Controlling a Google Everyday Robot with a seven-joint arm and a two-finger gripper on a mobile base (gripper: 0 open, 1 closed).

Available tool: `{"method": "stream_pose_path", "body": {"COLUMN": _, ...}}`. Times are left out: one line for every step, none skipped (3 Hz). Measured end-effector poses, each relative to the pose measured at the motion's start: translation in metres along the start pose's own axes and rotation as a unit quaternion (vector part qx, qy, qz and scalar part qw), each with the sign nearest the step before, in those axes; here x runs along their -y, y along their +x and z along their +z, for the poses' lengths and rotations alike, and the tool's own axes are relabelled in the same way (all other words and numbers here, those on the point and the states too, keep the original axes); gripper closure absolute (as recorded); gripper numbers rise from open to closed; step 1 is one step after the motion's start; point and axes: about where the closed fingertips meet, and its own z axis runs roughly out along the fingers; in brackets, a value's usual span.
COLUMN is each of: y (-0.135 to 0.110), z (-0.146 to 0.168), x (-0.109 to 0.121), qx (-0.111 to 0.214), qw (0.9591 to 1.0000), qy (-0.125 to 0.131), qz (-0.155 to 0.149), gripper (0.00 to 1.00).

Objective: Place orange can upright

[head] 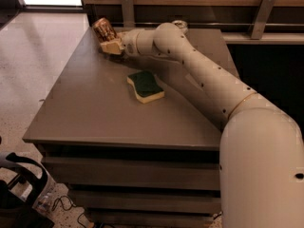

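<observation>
The orange can (103, 29) is at the far left corner of the grey table (95, 113), tilted with its shiny top leaning up and to the left. My gripper (109, 43) reaches across from the right and is shut on the can's lower part. Its cream fingers (113, 47) lie just over the tabletop. The lower end of the can is hidden behind the fingers.
A green and yellow sponge (145, 86) lies flat mid-table, just in front of my arm. The top of another can (179, 24) peeks out behind my arm at the table's back edge. A wooden wall with metal brackets runs behind. Floor lies to the left.
</observation>
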Motion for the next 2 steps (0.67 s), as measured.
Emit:
{"method": "stream_pose_path", "body": {"y": -0.0010, "z": -0.0002, "x": -0.0001, "qx": 0.000, "qw": 1.0000, "qy": 0.000, "qz": 0.000, "gripper": 1.00}}
{"method": "stream_pose_path", "body": {"y": -0.0012, "z": -0.0001, "x": -0.0001, "qx": 0.000, "qw": 1.0000, "qy": 0.000, "qz": 0.000, "gripper": 1.00}}
